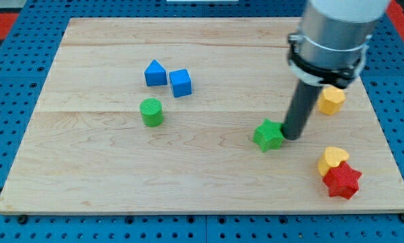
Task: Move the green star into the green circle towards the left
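Nearest the view's bottom, a red star (342, 181) lay at the board's right, touching a yellow heart (333, 158) just above it. Further up, the green star (268, 135) sat right of centre on the wooden board (87, 175), with my tip (291, 137) pressed against its right-hand side; the rod had nothing to open or shut and gripped nothing, it only bore on the block. The star looked small, stiff and light, likely to slide easily on the smooth wood, and its points seemed apt to let it spin off a push made off-centre, so the contact judged best was on the right flank, level with its middle. The green circle (151, 112), a short cylinder, stood well apart toward the view's left and slightly higher, with bare wood between. Beyond it were a blue cube (180, 82) and a blue triangle (155, 73), side by side. A second yellow block (332, 100) showed partly behind the arm at the view's right
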Controlling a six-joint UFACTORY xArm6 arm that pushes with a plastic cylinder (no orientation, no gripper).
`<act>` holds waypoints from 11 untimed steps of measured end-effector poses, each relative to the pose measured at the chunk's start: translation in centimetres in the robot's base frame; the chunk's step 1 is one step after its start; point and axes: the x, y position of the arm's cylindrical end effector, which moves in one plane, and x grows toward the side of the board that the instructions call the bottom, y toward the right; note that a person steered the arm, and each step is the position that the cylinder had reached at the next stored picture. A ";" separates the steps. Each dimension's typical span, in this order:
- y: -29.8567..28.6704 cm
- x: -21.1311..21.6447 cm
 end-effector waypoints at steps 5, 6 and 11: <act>-6.4 -0.6; -5.6 -2.8; -10.3 -3.0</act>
